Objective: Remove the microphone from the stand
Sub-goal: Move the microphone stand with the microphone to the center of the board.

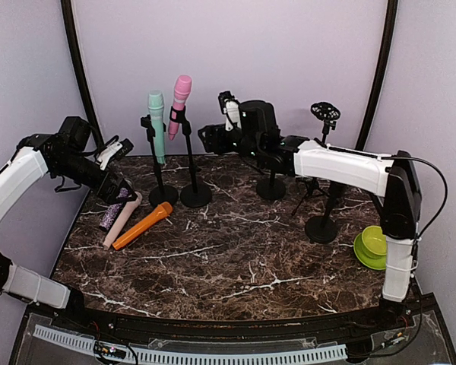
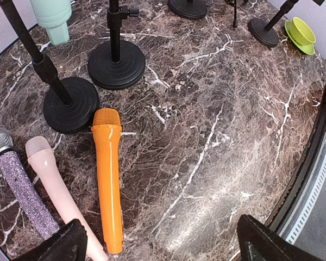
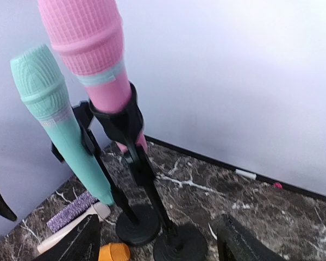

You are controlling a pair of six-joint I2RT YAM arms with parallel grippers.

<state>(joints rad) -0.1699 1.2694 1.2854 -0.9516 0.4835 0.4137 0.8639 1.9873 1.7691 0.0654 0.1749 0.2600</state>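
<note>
Two stands [image 1: 195, 194] left of the bench's [image 1: 251, 251] centre hold the pink microphone [image 1: 181, 95] and teal microphone [image 1: 156, 125]. The right end effector [image 3: 157, 242], fingers apart, faces the pink microphone without touching it; the left end effector [image 2: 163, 242] gapes wide.

A dark, white-veined marble table [image 1: 235, 262] carries three microphones lying side by side near its left edge: an orange microphone [image 2: 109, 174], a pale pink microphone [image 2: 54, 187] and a purple glitter microphone [image 2: 22, 187]. Four round black stand bases [image 1: 195, 194] and a small tripod [image 1: 310, 192] stand farther back. A green cup and saucer [image 1: 372, 245] sit at right.
</note>
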